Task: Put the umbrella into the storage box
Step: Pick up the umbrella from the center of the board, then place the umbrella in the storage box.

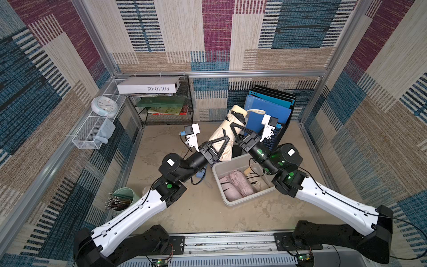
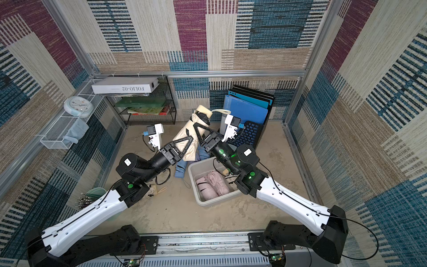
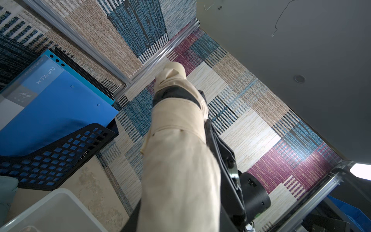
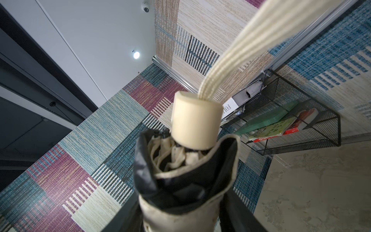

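Item under handling: the cream folded umbrella [image 1: 217,134] is off the floor and held aslant in the air. Its handle end is uppermost, toward the back wall, and its lower end is near the far corner of the storage box [image 1: 218,182]. No part of it is inside the box. The left gripper [image 1: 225,145] is clamped across the lower half of the canopy bundle. The right gripper [image 1: 235,129] has its jaws either side of the upper body, just below the handle [image 4: 195,122]; whether they bear on the fabric cannot be told. Assessment: a light article, with a stiff core under loose, slick folds that will give and may slide under the pads. The thick mid-length of the bundle is judged the sounder hold, as the smooth hard handle would tend to slip. The wrist strap [image 4: 230,60] trails loose and could snag. The box already holds pink folded umbrellas [image 1: 235,185], so the umbrella should go in lengthwise beside them. The black lattice file holder [image 3: 60,152] stands close by and needs clearance.
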